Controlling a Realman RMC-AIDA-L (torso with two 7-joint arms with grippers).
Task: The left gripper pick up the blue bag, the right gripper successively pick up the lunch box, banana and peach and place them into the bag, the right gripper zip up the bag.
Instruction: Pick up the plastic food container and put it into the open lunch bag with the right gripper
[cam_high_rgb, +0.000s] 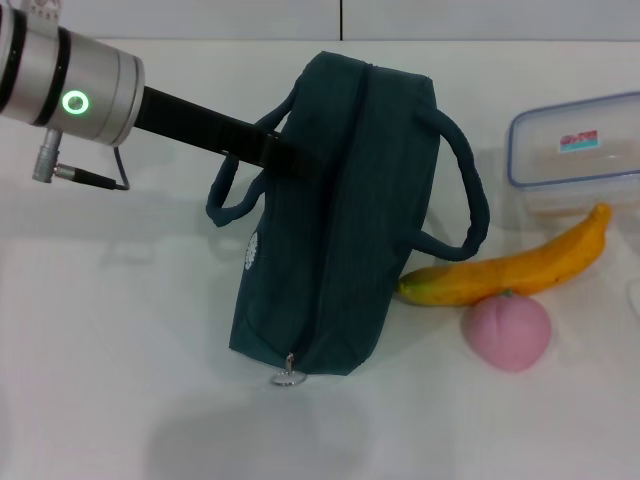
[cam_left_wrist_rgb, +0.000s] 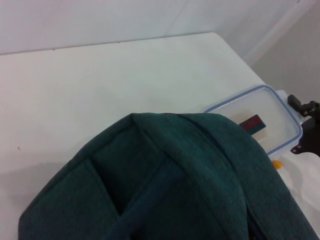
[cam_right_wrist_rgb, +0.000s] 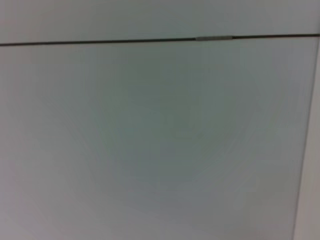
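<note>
The blue bag (cam_high_rgb: 335, 215) stands upright in the middle of the white table, its top zipped shut, with the silver ring pull (cam_high_rgb: 287, 377) at its near end. It fills the lower part of the left wrist view (cam_left_wrist_rgb: 190, 185). My left gripper (cam_high_rgb: 283, 152) reaches in from the upper left and meets the bag's left side by its left handle (cam_high_rgb: 228, 200). My right gripper holds the lunch box (cam_high_rgb: 580, 150) up at the far right, also in the left wrist view (cam_left_wrist_rgb: 262, 120). The banana (cam_high_rgb: 520, 265) lies in front of it. The peach (cam_high_rgb: 510, 332) sits just before the banana. The right gripper shows at the right edge of the left wrist view.
The bag's right handle (cam_high_rgb: 468, 190) loops out toward the banana. A black part (cam_left_wrist_rgb: 306, 125) shows at the edge of the left wrist view beyond the lunch box. The right wrist view shows only a pale flat surface with a dark seam (cam_right_wrist_rgb: 150, 41).
</note>
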